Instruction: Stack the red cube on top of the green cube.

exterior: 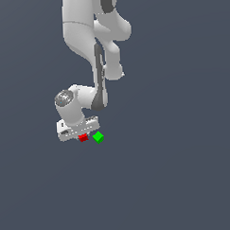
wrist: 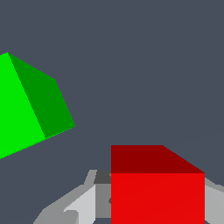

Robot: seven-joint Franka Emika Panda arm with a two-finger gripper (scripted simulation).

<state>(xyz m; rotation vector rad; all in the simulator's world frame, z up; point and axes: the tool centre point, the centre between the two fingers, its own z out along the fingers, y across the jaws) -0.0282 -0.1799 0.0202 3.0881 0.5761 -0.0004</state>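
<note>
Red cube (wrist: pixel 157 192), flat-faced, sits gripped in the pincer (wrist: pixel 148 205) beside green cube (wrist: pixel 26 105).

red cube (exterior: pixel 83 137) bright red; green cube (exterior: pixel 98 137) bright green; tool (exterior: pixel 79 135) white.

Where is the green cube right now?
In the exterior view, the green cube sits just to the right of the red cube, a small gap apart, beside the lowered end effector. The wrist view also shows it apart from the red cube.
</note>
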